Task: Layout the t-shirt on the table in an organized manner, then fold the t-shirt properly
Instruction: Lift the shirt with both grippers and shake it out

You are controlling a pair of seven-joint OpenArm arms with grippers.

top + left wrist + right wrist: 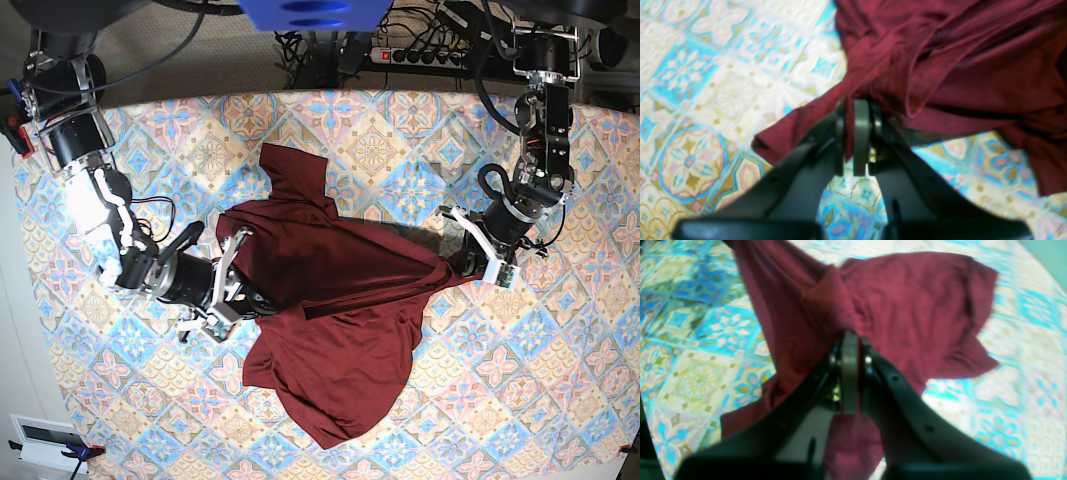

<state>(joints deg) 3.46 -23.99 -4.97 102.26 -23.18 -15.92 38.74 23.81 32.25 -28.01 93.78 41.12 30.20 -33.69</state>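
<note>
My two grippers and the t-shirt point(335, 300), overhead and wrist views. The t-shirt lies crumpled mid-table point(560, 400), one part trailing far toward the back edge, a broad panel spilling near. My left gripper point(857, 110), on the right of the overhead view, is clamped tight on a bunched edge of fabric; a ridge of cloth runs taut from it toward the middle. My right gripper point(849, 340), on the left of that view, is likewise pinched closed on a gathered fold. Judged handling: thin jersey, light, limp, no stiffness; it drapes, stretches and bunches under tension, and may slip from a shallow pinch. Best held at seams, such as shoulders or hem corners, which I cannot identify here.
</note>
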